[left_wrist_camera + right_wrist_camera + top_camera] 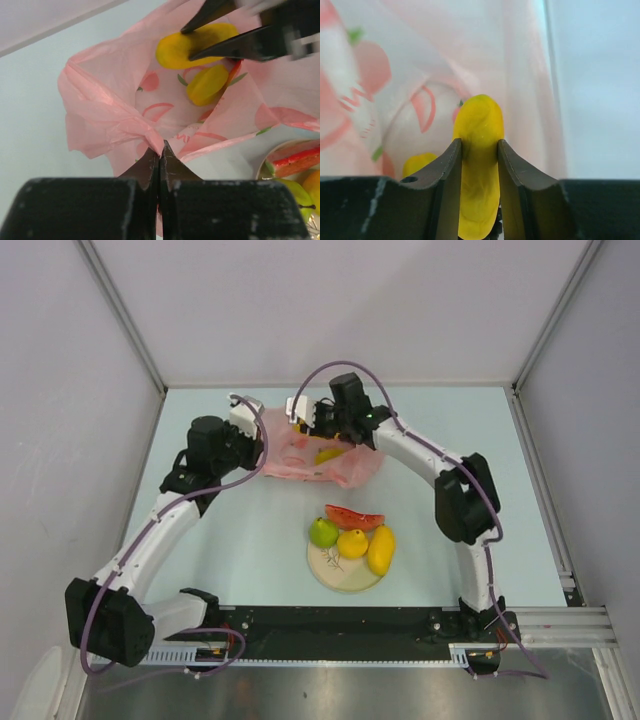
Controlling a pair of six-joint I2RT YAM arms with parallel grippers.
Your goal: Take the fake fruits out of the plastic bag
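Pear (323,532), lemon (352,543), mango (381,549), watermelon slice (354,516) already out at the plate (345,580); beyond it left gripper (159,155) pinches the plastic bag (105,100) rim shut, right gripper (478,145) clamps a yellow fruit (479,115) inside, another yellow piece (207,85) left.

Pink bag (100,95) with red prints, yellow fruit (477,130).
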